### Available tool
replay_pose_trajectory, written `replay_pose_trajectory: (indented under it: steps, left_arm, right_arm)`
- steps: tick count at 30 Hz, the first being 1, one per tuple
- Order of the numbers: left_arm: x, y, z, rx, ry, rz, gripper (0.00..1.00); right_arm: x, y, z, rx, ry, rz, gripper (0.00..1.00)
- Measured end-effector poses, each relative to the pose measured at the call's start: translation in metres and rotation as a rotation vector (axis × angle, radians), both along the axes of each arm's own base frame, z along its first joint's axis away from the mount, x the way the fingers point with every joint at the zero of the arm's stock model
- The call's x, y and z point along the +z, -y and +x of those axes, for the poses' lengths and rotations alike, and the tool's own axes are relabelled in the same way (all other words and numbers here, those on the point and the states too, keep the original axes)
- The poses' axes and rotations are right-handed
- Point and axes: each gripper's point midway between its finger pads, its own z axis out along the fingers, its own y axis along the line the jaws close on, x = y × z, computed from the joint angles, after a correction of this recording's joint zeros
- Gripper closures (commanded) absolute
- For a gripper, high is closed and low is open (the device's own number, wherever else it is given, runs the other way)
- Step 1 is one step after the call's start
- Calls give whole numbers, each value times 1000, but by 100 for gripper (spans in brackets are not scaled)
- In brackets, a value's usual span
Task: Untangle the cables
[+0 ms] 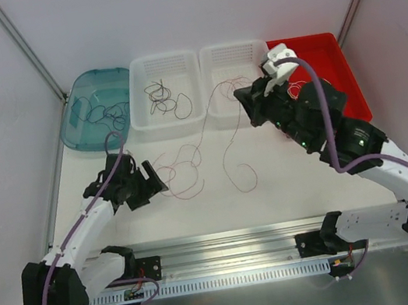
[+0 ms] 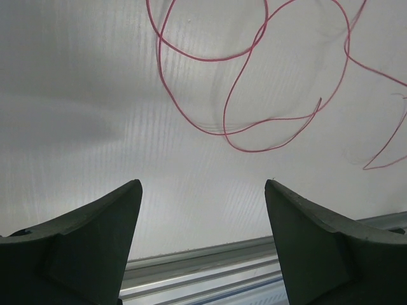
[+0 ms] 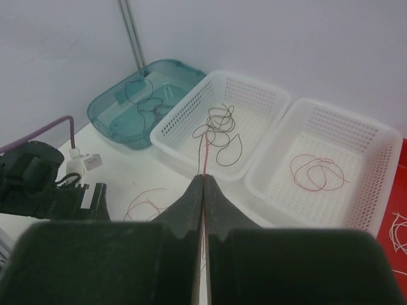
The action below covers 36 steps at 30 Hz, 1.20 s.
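Hovering over the worktop (image 2: pixel 95 95), the left tool (image 2: pixel 203 185) stands with fingers apart and empty, loops of red cable (image 2: pixel 222 60) lying just ahead. Farther off, the right tool (image 3: pixel 203 182) is pinched together on a raised strand of it. Its wrist view alone makes plain a red coil (image 3: pixel 317 171) in the right white basket (image 3: pixel 356 127) and dark cables (image 3: pixel 219 130) in the left white basket (image 3: pixel 184 121).

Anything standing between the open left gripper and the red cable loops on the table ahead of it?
Nothing visible. Only bare table separates the left gripper from the red cable loops. The right gripper, shut on red cable too, is off to the side.
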Motion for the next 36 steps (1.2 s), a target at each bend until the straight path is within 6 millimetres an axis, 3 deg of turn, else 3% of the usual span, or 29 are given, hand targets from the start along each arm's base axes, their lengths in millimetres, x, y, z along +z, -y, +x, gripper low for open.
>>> replay_pose_trajectory:
  steps: [6,11,18,24,31,36]
  left_arm:
    - [-18,12,3,-21,-67,58,22]
    - [-31,19,15,-27,-109,126,26]
    - [-40,30,36,-38,-121,194,38]
    - [-57,26,48,-17,-153,255,47]
    - [-60,18,60,6,-141,321,79]
    - [-61,-1,64,31,-141,426,90]
  right_arm:
    - [37,37,-17,-18,84,64,99]
    - [55,62,-24,-59,136,73,99]
    - [57,93,-24,-147,161,38,99]
    - [58,119,-28,-214,173,18,99]
    - [55,155,-39,-296,179,14,99]
    - [46,177,-43,-362,167,-18,99]
